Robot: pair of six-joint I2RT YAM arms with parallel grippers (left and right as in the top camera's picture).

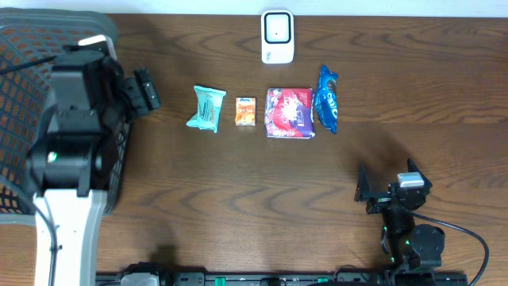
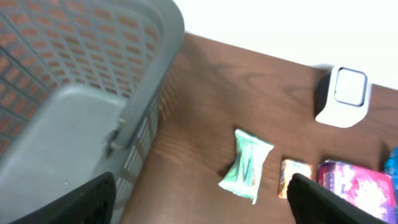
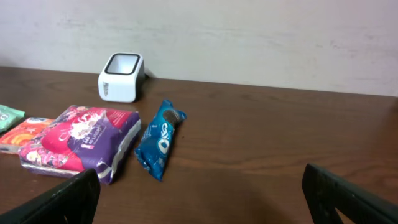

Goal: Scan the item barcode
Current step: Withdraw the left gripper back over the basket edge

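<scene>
No pack is picked up yet, and both arms are empty.

On the brown bench [image 1: 238, 199] a big grey basket [image 1: 16, 79] sits at the left, and the left arm [image 1: 71, 135] hangs by its rim, with the left jaws wide and nothing between them. The right arm [image 1: 409, 214] is low at the near right, and the right jaws are wide too, holding nothing. The white scanner [image 1: 277, 36] stands at the far edge. In a row in front of it lie the things to scan: a purple pack [image 1: 290, 113], a blue Oreo pack [image 1: 327, 99] right next to it, a green packet [image 1: 206, 108] and a little orange packet [image 1: 245, 111]. I think the step now is going for a pack. Next, an arm has to reach down, close on one pack, lift it, and turn its barcode to the scanner window.
</scene>
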